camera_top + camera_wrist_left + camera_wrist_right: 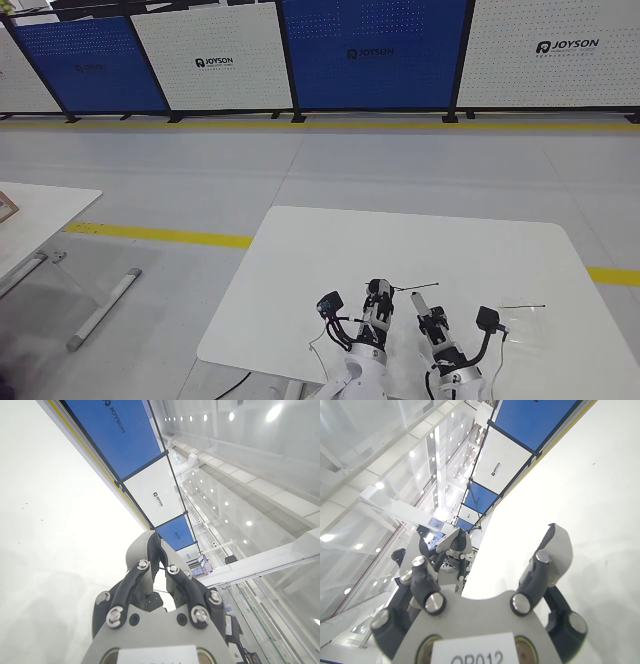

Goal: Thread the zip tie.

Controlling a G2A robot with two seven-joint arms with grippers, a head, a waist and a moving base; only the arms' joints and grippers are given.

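Observation:
A thin black zip tie (415, 288) sticks out sideways from my left gripper (378, 292), which is shut on one end of it well above the white table (400, 240). In the left wrist view the left gripper (157, 547) has its fingers pressed together. The right wrist view shows that same zip tie (475, 507) rising from the left gripper farther off. My right gripper (420, 302) is beside it, just under the tie's free end. The right gripper (485, 535) is open, with nothing between its fingers (553, 540).
A second black zip tie (522, 306) lies on the table to the right of both arms, next to a clear bag (520, 325). The table's near edge runs just behind the grippers. Another white table (40, 215) stands on the floor at far left.

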